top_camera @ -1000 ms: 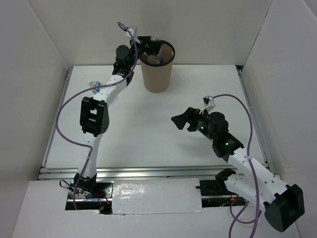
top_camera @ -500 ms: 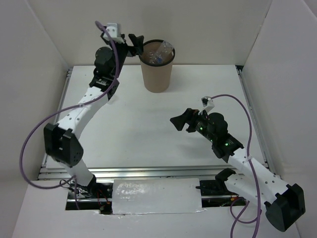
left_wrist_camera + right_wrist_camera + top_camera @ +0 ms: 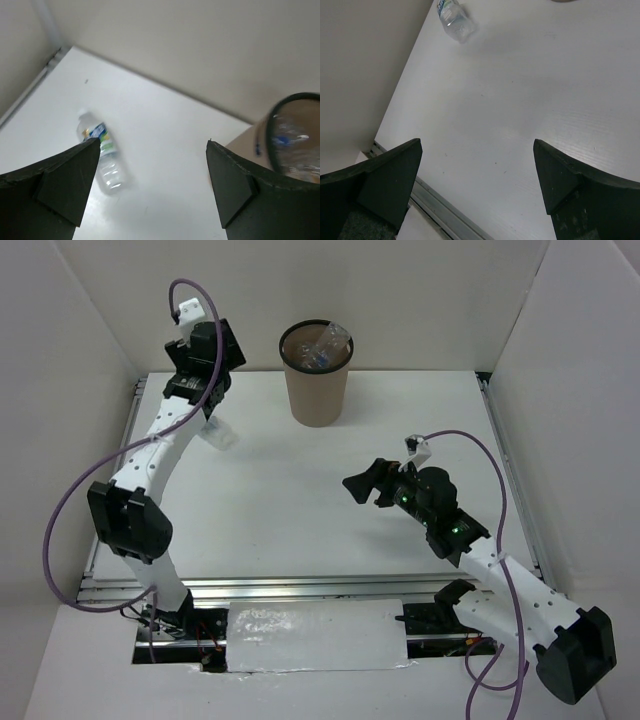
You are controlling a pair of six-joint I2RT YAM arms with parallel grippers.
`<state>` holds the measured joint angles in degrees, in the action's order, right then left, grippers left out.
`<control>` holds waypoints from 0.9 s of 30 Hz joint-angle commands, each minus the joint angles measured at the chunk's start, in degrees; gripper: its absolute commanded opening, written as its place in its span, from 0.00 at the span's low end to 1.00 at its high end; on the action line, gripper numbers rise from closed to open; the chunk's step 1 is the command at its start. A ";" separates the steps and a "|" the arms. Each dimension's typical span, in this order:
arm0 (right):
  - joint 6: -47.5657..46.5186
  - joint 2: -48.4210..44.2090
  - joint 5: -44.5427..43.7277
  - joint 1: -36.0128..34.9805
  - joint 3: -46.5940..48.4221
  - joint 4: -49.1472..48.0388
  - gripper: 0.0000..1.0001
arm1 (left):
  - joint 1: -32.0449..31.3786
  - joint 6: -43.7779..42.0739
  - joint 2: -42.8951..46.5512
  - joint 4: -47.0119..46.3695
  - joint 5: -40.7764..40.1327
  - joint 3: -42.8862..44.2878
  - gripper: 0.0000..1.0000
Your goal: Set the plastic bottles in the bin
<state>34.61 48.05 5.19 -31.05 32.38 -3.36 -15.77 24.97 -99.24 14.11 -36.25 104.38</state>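
Now swung off tall brown tapered bin [image 3: 317, 390] to far-left: left gripper [image 3: 153, 142], jaws wide, empty. Clear blue-labelled plastic bottle [image 3: 224, 437] part-hidden under left arm [image 3: 160, 450]. Right gripper [image 3: 477, 142] likewise wide.

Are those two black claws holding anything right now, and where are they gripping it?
Nothing is held. The left end effector and the right end effector both stand open and empty; one bottle lies loose on the table.
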 commanded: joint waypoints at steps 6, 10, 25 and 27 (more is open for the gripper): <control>-0.95 -0.24 0.61 -0.59 2.78 -0.86 0.99 | 6.71 18.44 -6.22 13.31 -0.39 -0.41 0.99; -1.04 -0.68 0.35 -0.68 2.77 -0.78 1.00 | 7.07 20.81 -13.06 16.91 -2.95 3.54 0.99; -1.39 0.73 1.14 -0.94 3.39 -0.51 1.00 | 12.43 25.48 -24.06 13.14 -4.09 1.27 0.99; -1.48 0.55 1.14 -0.86 3.39 -0.51 1.00 | 13.04 25.83 -25.12 12.96 -3.31 1.53 0.99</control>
<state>34.41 48.64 6.13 -31.40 32.75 -3.31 -3.27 49.69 -122.87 29.85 -38.26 105.58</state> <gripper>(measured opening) 0.994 0.994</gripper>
